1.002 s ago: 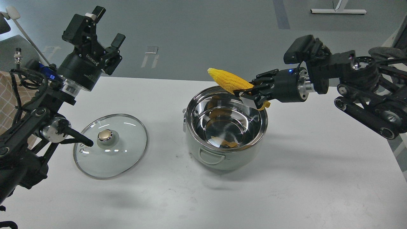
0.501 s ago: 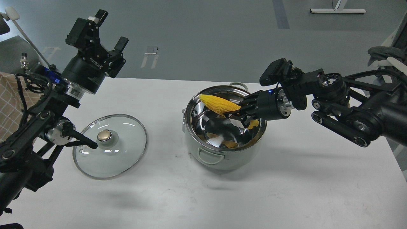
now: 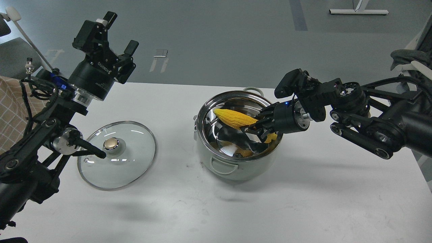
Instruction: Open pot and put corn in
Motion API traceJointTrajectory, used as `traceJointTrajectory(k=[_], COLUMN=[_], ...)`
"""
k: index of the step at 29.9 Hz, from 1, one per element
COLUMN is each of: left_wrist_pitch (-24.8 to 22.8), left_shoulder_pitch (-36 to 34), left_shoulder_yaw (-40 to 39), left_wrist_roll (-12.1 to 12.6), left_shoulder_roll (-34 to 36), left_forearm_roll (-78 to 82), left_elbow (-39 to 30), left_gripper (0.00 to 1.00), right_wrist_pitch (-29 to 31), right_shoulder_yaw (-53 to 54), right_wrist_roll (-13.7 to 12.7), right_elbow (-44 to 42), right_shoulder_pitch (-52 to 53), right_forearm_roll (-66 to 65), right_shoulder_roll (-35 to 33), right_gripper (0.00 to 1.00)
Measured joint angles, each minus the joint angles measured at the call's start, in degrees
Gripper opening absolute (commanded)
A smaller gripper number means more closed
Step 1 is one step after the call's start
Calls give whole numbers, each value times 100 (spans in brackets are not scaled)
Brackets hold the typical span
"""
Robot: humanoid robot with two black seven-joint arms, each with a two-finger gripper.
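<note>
The pale green-white pot (image 3: pixel 233 170) stands open on the white table, its steel inside showing. The yellow corn (image 3: pixel 233 117) lies tilted inside the pot's mouth, tip to the left, held at its thick end. My right gripper (image 3: pixel 254 129) reaches in over the pot's right rim and is shut on the corn. My left gripper (image 3: pixel 116 35) is raised high at the far left, its fingers spread and empty, well away from the pot.
The glass lid (image 3: pixel 117 154) with a gold knob lies flat on the table (image 3: pixel 303 202) left of the pot, under my left arm. The table's far edge runs just behind the pot.
My right gripper has carried the corn from above the pot's far rim down and forward into the pot's mouth. My left gripper stayed raised, drifting slightly right.
</note>
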Motion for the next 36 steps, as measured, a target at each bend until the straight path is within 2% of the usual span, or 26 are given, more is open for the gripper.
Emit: traceJointTrajectory(k=[2, 6, 9, 11, 19, 26, 30, 32, 36], left_wrist_pitch=[0, 0, 0, 0, -1, 44, 17, -22, -246], left_shoulder_pitch=[20, 44, 61, 81, 97, 98, 27, -69, -652], left_shoulder_yaw=[0, -18, -77, -96, -110, -113, -189, -273, -277], left_wrist_roll=[0, 0, 0, 7, 32, 35, 63, 165, 602], left_shoulder_roll=[-3, -28, -47, -54, -42, -10, 16, 25, -8], left_forearm_roll=[0, 0, 0, 0, 0, 7, -52, -87, -101], left_elbow=[0, 0, 0, 0, 4, 52, 204, 415, 1199], left_gripper=[96, 96, 96, 97, 97, 98, 98, 98, 98], right_wrist_pitch=[1, 2, 3, 3, -92, -113, -251, -321, -351], right_shoulder_yaw=[-12, -15, -15, -15, 180, 971, 1919, 2415, 3154], right_wrist_roll=[0, 0, 0, 0, 0, 0, 1, -1, 0], right_elbow=[-1, -1, -1, -1, -5, -168, -520, -909, -1977], right_shoulder_pitch=[-7, -19, -21, -21, -13, 129, 58, -31, -87], right_forearm_roll=[0, 1, 13, 21, 97, 846, 1223, 1561, 2639], right_shoulder_roll=[0, 0, 0, -6, -46, -279, -410, -367, -46], right_gripper=[62, 68, 83, 98, 100, 100, 100, 100, 100])
